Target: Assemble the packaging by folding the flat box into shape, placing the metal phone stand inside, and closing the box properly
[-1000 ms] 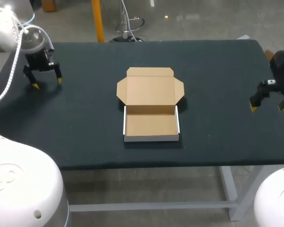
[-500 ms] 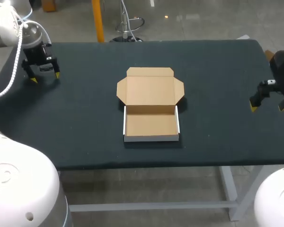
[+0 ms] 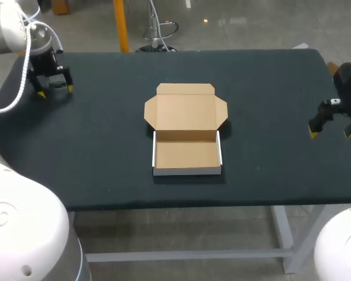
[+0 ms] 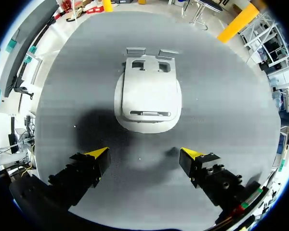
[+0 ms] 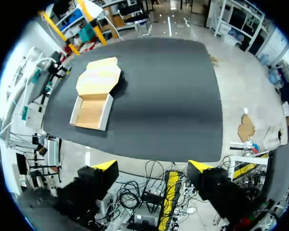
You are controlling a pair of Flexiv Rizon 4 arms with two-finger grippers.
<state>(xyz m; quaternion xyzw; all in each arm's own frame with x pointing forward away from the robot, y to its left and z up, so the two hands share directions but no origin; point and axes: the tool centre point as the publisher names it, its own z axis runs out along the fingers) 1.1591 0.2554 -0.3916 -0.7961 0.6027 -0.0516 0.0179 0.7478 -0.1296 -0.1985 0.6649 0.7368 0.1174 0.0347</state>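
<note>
A cardboard box [image 3: 187, 153] stands folded up at the table's middle, its lid [image 3: 185, 110] lying open and flat behind it; the tray is empty. It also shows far ahead of the right gripper as the box [image 5: 93, 96]. A pale metal phone stand [image 4: 147, 96] lies flat on the table just ahead of my left gripper [image 4: 144, 154], which is open above the cloth. In the head view the left gripper [image 3: 55, 91] hangs near the far left corner and the arm hides the stand. My right gripper [image 3: 332, 132] is open and holds nothing at the table's right edge, seen also as the right gripper [image 5: 151, 169].
The dark table [image 3: 269, 88] is bare to the right of the box. In the right wrist view the table's near edge [image 5: 149, 156] runs just ahead of the fingertips, with floor and cables below.
My left gripper has moved toward the far left corner of the table, still open. The right arm and the box have not moved.
</note>
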